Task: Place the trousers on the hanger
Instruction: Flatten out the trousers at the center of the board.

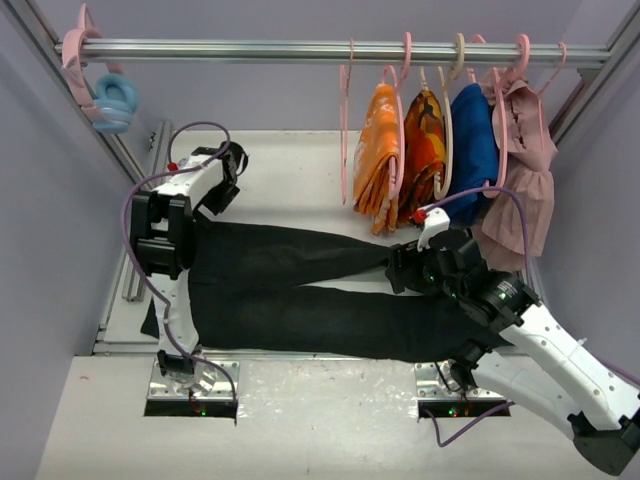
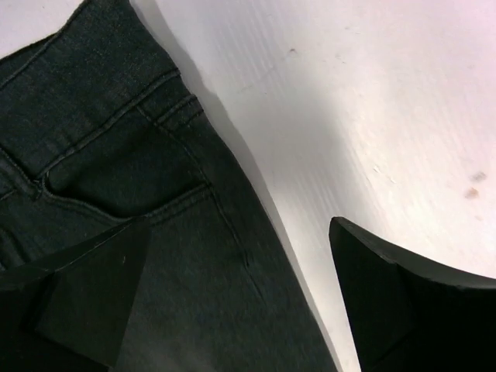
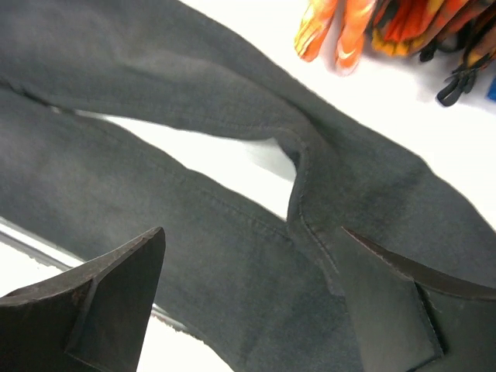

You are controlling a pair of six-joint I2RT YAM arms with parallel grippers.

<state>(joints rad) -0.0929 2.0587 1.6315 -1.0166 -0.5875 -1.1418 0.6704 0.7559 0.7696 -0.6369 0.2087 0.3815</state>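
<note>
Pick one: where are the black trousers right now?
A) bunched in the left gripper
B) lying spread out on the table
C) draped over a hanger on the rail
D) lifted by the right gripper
B: the trousers lie spread on the table with both legs out, while the left gripper and the right gripper hang open above the fabric, holding nothing.

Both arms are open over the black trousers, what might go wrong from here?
The right jaws stand open above both legs of the trousers; closing may pinch just one leg, leaving the other dragging. The left jaws straddle the waist edge, one side over bare table, so the grip may slip. The orange cloths hang close to the right arm and could snag.
</note>
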